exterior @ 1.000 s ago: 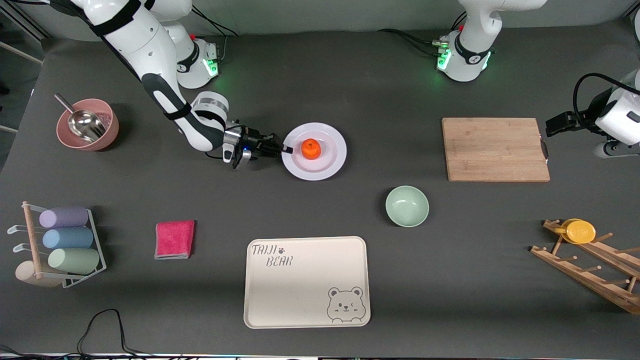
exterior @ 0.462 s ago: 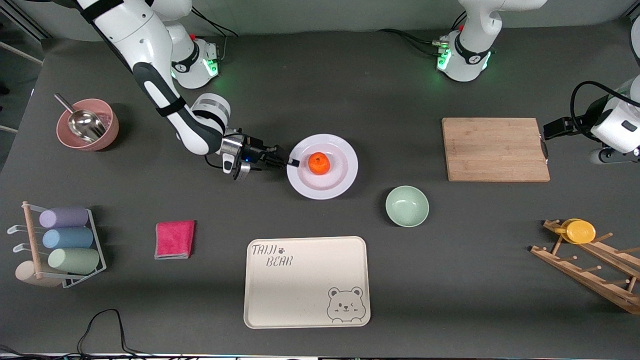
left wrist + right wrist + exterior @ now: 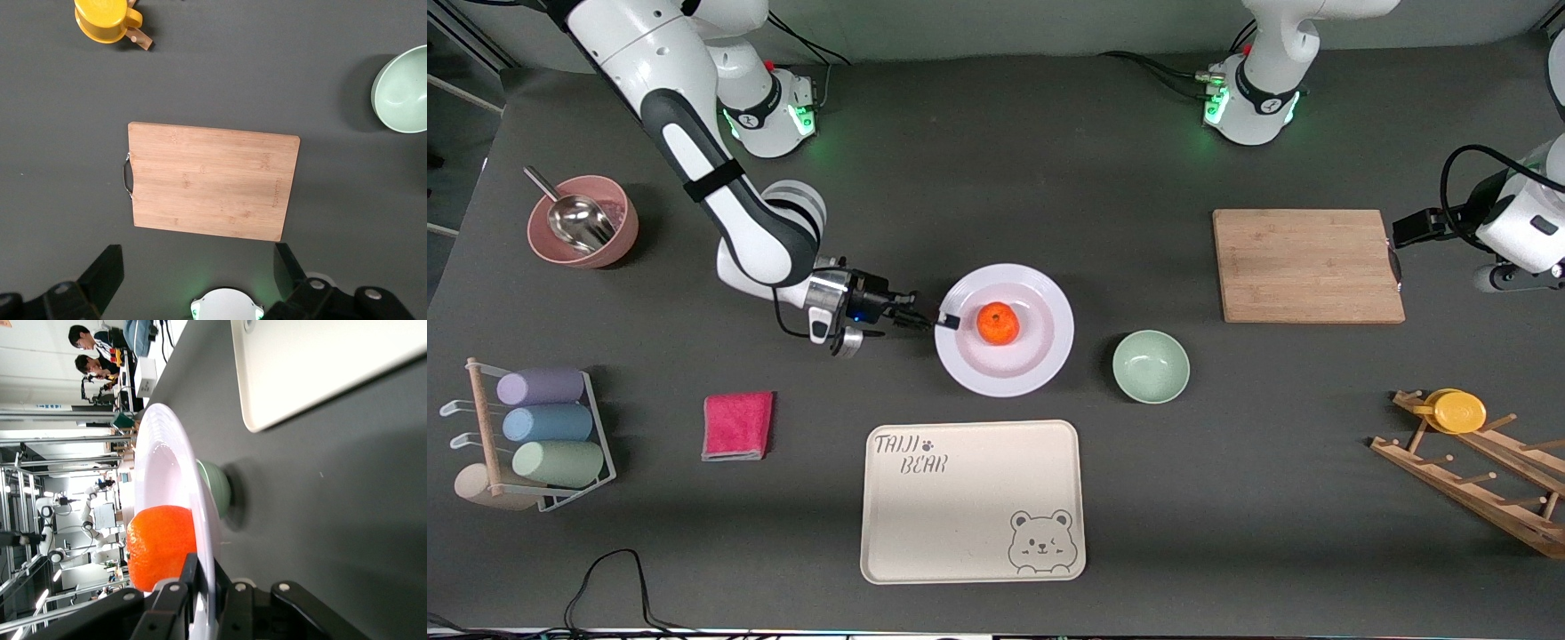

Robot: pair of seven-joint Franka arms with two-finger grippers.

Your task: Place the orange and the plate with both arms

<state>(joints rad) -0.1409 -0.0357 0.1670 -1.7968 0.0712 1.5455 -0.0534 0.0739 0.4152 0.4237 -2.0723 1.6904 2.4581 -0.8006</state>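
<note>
While the right gripper [image 3: 941, 321] pinches the plate [image 3: 1040, 360] by its rim, plate and orange [image 3: 998, 323] have shifted nearer the front camera over the last second, now well above the dark table [image 3: 996, 160], between the beige tray [image 3: 889, 542] and the robot bases, beside the green bowl [image 3: 1151, 366]. Orange sits centred on the plate, hasn't rolled. Judgement: carry is under way, likely heading for the tray; set-down not yet done. Left gripper [image 3: 193, 280] waits high over the cutting board [image 3: 1307, 265], jaws spread and empty. Surface: flat dark grey mat, looks grippy. Right wrist view shows a lab with people and other robots in the background
</note>
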